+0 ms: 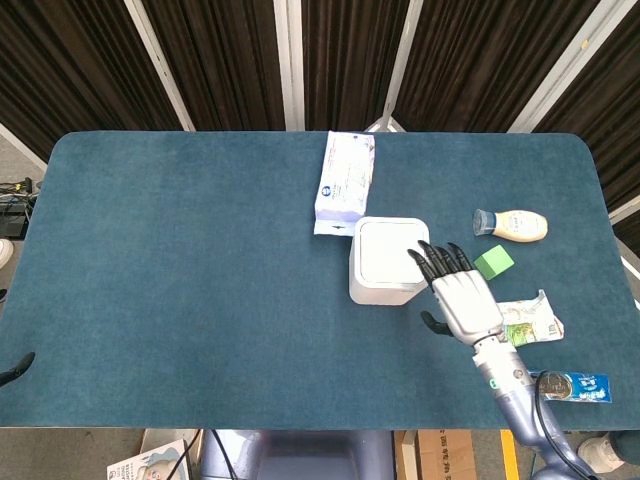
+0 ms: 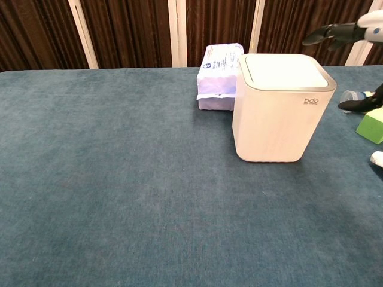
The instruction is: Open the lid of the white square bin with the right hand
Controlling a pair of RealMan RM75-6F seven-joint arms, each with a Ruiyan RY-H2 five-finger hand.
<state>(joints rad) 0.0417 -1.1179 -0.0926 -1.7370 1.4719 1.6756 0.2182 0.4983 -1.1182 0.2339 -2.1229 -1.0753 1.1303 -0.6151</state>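
Note:
The white square bin (image 1: 388, 262) stands near the middle of the table with its flat lid (image 2: 283, 70) closed. My right hand (image 1: 458, 295) hovers at the bin's right front corner, fingers spread and stretched out, holding nothing. Its fingertips (image 1: 432, 255) overlap the lid's right edge in the head view. In the chest view the fingers (image 2: 326, 33) hang above and to the right of the lid, clearly off it. The thumb (image 2: 359, 104) shows lower, beside the bin's right wall. My left hand's fingertips show at the left edge of the head view.
A pack of wipes (image 1: 345, 180) lies just behind the bin, touching its back left. To the right sit a small bottle (image 1: 512, 225), a green block (image 1: 493, 262), a crumpled packet (image 1: 526, 320) and a blue tube (image 1: 570, 386).

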